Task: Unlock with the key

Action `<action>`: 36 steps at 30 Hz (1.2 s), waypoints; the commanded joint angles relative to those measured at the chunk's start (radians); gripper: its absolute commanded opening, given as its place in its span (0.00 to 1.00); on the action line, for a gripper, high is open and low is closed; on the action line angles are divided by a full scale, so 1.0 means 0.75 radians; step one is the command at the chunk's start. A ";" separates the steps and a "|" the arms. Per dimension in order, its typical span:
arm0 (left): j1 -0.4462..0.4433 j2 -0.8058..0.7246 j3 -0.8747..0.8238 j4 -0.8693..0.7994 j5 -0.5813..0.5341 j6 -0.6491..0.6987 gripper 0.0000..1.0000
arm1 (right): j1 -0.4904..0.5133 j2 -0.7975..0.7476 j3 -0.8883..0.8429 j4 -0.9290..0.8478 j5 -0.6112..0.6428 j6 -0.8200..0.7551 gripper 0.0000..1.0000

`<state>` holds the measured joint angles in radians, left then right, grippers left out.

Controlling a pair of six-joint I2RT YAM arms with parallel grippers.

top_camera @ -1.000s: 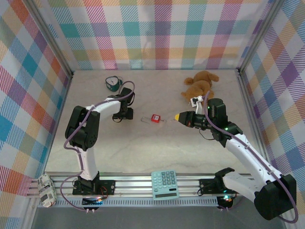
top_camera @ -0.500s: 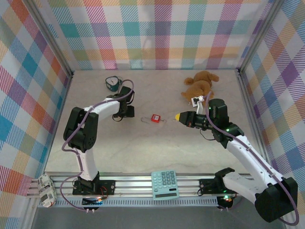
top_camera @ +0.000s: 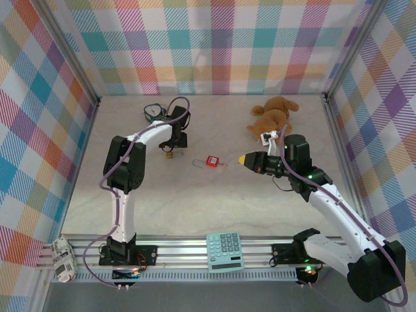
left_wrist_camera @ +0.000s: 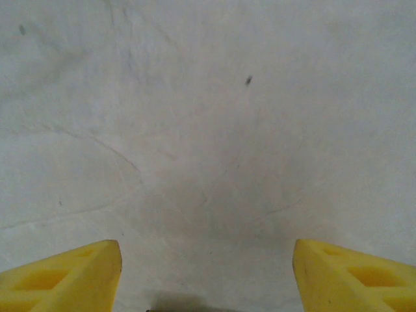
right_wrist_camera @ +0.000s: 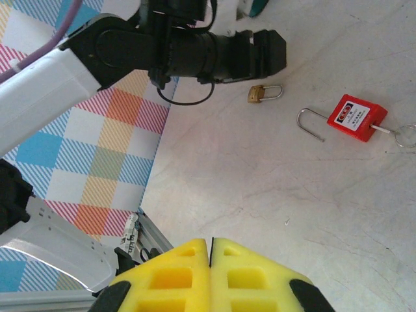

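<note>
Along the near edge, a calculator (top_camera: 225, 251) is seen lying on the aluminium rail (top_camera: 182, 246) between the two arm bases, and a small white item (top_camera: 62, 259) is propped at the rail's left end. Beyond it, a wide stretch of bare table (top_camera: 195, 201) is left open up to the middle row. The right arm is stretched high and level toward the left. The right gripper (top_camera: 244, 158) is held with its jaws pressed together on nothing, near the red padlock (top_camera: 211, 160). A thin metal shaft with a wire ring (right_wrist_camera: 406, 135) is seen jutting from that lock's base; whether it is the key cannot be told. Further left, the brass padlock (top_camera: 169, 153) is laid flat, just clear of the left gripper (top_camera: 175, 140). This gripper is pointed down, with its jaws spread apart over bare surface. Farther back, a teddy bear (top_camera: 273, 116) and a teal object (top_camera: 151, 114) are set near the plaid back wall (top_camera: 214, 45).
</note>
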<state>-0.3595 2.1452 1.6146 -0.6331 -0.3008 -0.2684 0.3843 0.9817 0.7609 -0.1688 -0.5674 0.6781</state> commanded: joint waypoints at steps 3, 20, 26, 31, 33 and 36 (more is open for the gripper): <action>-0.005 -0.042 -0.041 -0.075 0.009 0.003 0.68 | -0.008 -0.032 0.043 -0.028 -0.008 -0.034 0.03; -0.007 -0.267 -0.316 0.003 0.018 0.017 0.67 | -0.009 0.019 0.024 0.063 -0.047 -0.001 0.03; -0.002 -0.200 -0.309 0.043 0.096 0.036 0.66 | -0.009 -0.021 0.019 0.022 -0.028 -0.010 0.03; 0.008 -0.199 -0.256 0.009 0.153 0.078 0.66 | -0.010 -0.044 0.020 -0.011 -0.012 -0.023 0.03; 0.022 -0.176 -0.208 -0.044 0.195 0.112 0.65 | -0.008 -0.046 0.020 -0.008 -0.012 -0.019 0.03; 0.046 -0.157 -0.158 -0.123 0.246 0.155 0.65 | -0.010 -0.047 0.018 -0.008 -0.012 -0.017 0.03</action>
<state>-0.3492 2.0064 1.4517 -0.6418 -0.1745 -0.2031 0.3843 0.9588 0.7612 -0.1635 -0.5755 0.6720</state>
